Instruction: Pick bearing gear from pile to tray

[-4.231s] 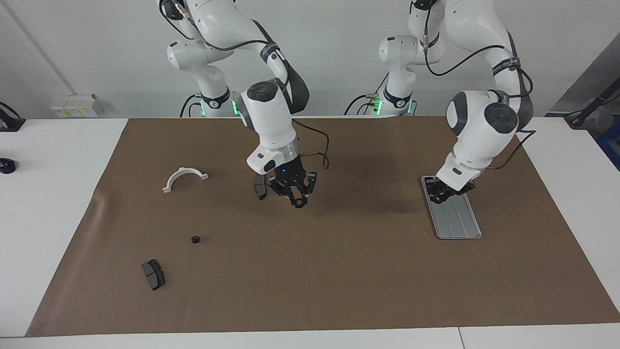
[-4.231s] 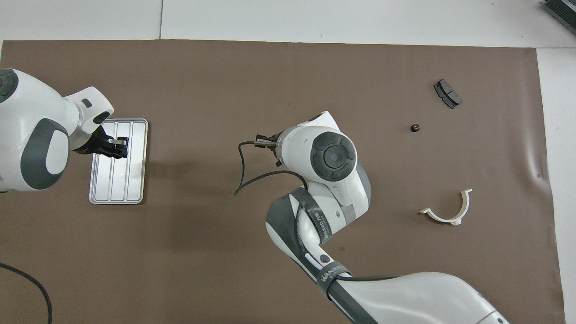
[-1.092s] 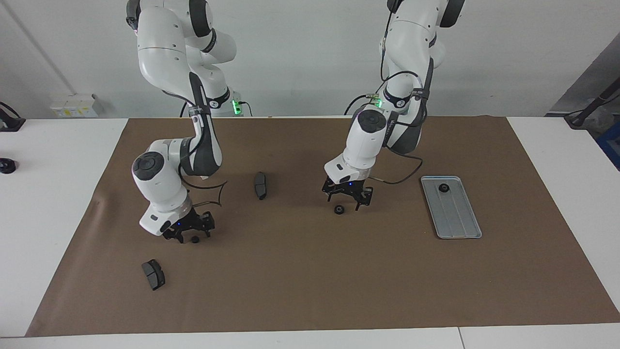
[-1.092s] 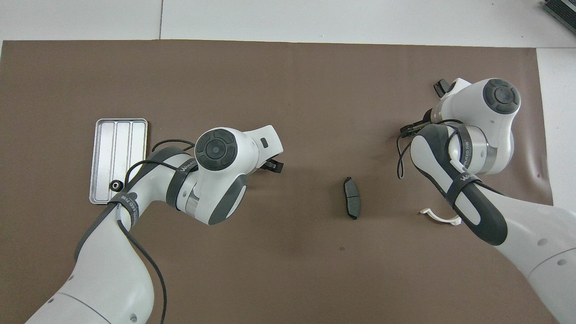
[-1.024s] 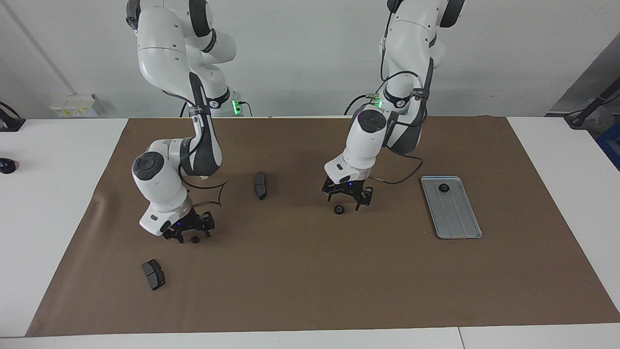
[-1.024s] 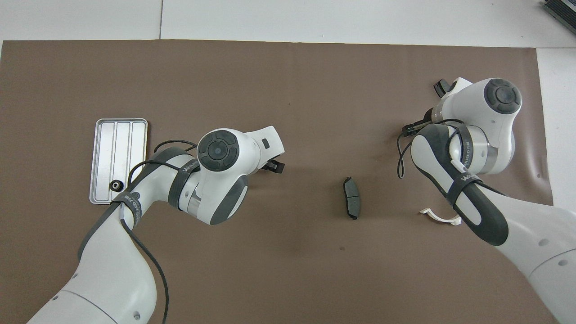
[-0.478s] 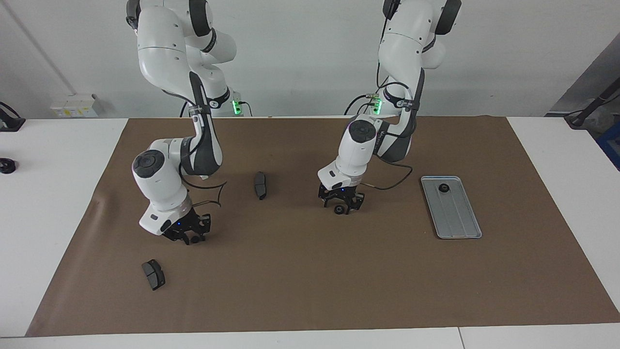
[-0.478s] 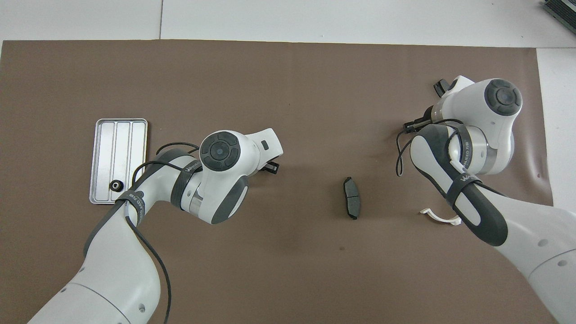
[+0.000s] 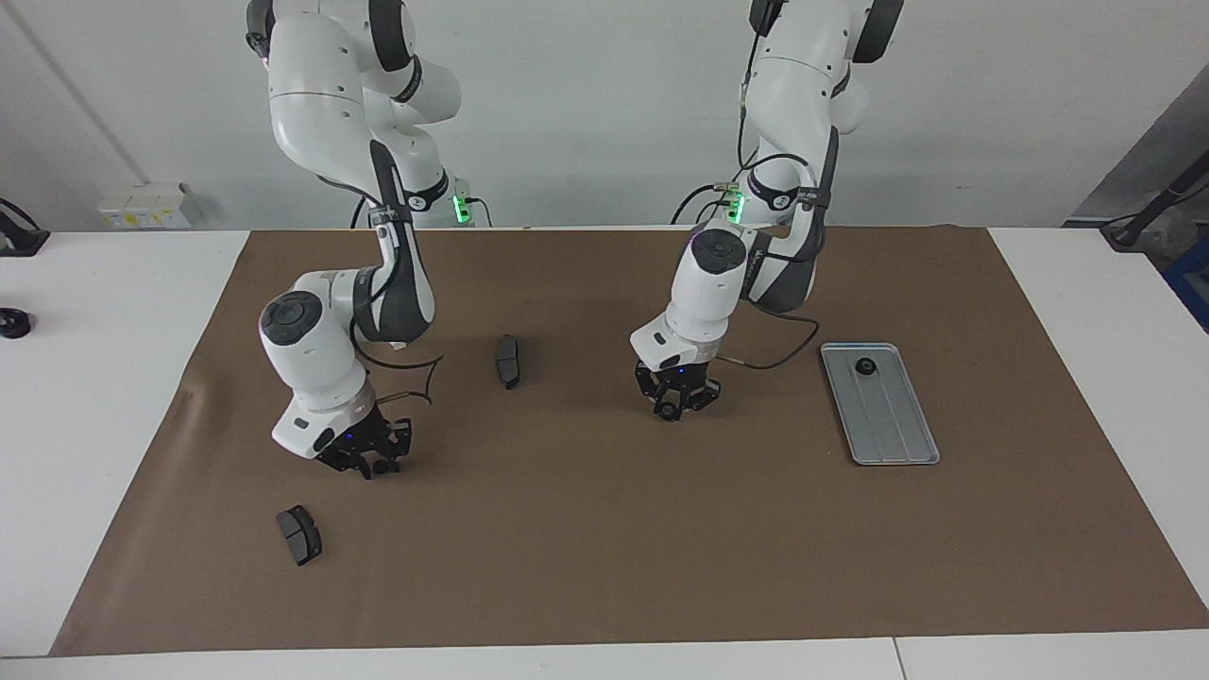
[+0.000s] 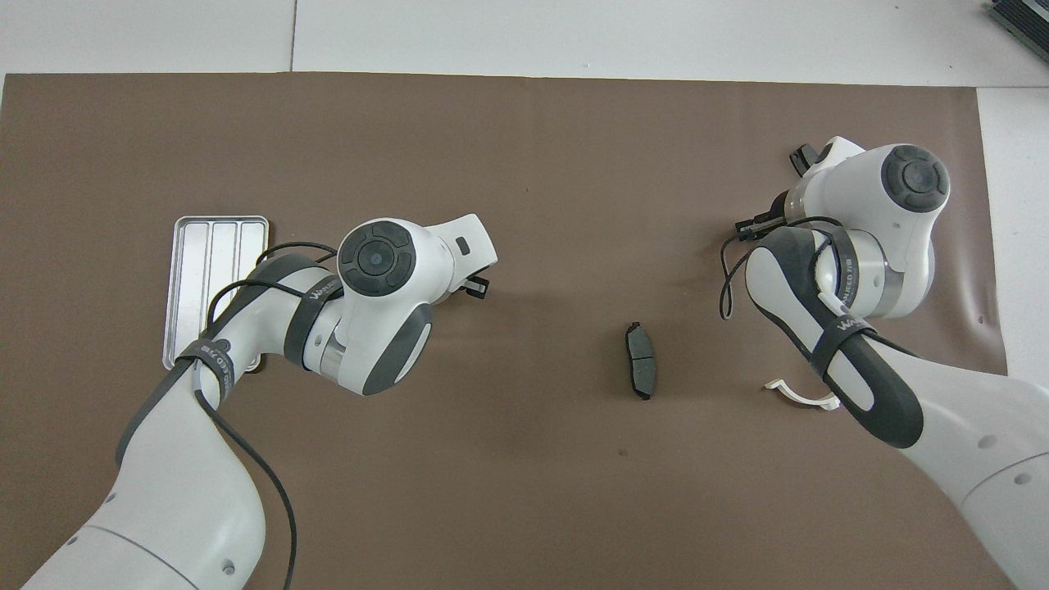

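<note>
Two grippers, left and right, each close on a small round black gear.

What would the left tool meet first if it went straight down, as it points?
Most likely the brown mat, under the small black gear between the left tool's fingers; contact unclear.

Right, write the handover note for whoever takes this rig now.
Left tool: down at a black gear mid-mat; grasp unconfirmed.
Right tool: down at a second gear toward the right arm's end; grasp unconfirmed.
Done: a third gear lies in the tray, at its end nearer the robots.
Left: carry both gears to the tray; leave brake pads and white bracket.
</note>
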